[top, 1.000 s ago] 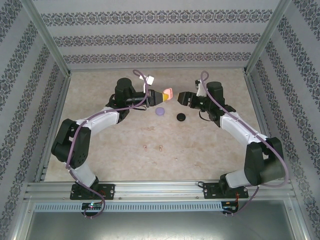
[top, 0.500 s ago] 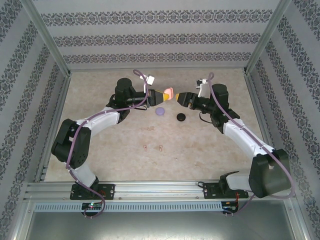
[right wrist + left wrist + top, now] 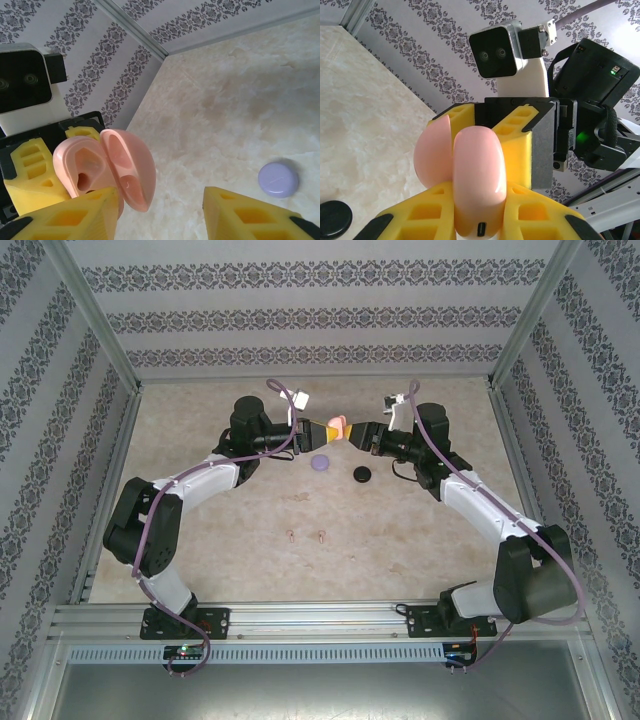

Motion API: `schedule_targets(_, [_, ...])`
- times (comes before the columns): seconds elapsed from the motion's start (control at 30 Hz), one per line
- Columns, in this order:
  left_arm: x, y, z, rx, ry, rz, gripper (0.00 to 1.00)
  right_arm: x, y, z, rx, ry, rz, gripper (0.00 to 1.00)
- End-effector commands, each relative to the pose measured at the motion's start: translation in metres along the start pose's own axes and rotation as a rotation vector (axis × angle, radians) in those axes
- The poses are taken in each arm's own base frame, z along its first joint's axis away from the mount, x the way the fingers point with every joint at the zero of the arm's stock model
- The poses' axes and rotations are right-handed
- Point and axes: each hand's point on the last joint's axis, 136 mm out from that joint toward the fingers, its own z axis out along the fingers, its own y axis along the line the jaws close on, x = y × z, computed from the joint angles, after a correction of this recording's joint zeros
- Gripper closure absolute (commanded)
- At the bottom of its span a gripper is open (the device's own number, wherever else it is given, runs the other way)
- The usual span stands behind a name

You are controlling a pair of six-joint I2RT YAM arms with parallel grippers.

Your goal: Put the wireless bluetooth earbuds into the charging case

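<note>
The left gripper [image 3: 330, 428] is clamped on the open pink case [image 3: 339, 425], held off the table at upper centre of the top view. The right gripper [image 3: 160, 200] has its fingers apart, the lid [image 3: 131, 167] just beside one of them. A tan earbud [image 3: 290, 535] and a second tan earbud [image 3: 321, 535] lie at lower centre on the beige marbled table [image 3: 420, 530], well apart from both grippers, while a purple case [image 3: 320, 463] and a black case [image 3: 362, 474] sit nearer, inside striped patterned walls [image 3: 300, 320].

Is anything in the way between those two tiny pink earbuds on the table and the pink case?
The flat purple case lies between the earbuds and the pink case, which the left gripper holds open and raised. The right gripper hovers at its lid.
</note>
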Motion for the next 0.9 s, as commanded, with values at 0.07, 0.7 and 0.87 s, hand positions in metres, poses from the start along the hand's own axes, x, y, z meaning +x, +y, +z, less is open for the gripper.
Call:
schedule_targets(0.07, [-0.01,-0.015,0.006,0.056,-0.011,0.058,1.0,0.001,0.015,0.003,-0.069,0.016,-0.029,0.53])
schedule_targets(0.7, [-0.006,-0.019,0.01,0.064,0.006,0.061,1.0,-0.001,0.005,0.012,-0.043,0.023,-0.011,0.6])
schedule_targets(0.87, [-0.003,-0.018,0.01,0.064,0.013,0.052,1.0,-0.014,0.005,0.008,-0.025,-0.015,-0.017,0.63])
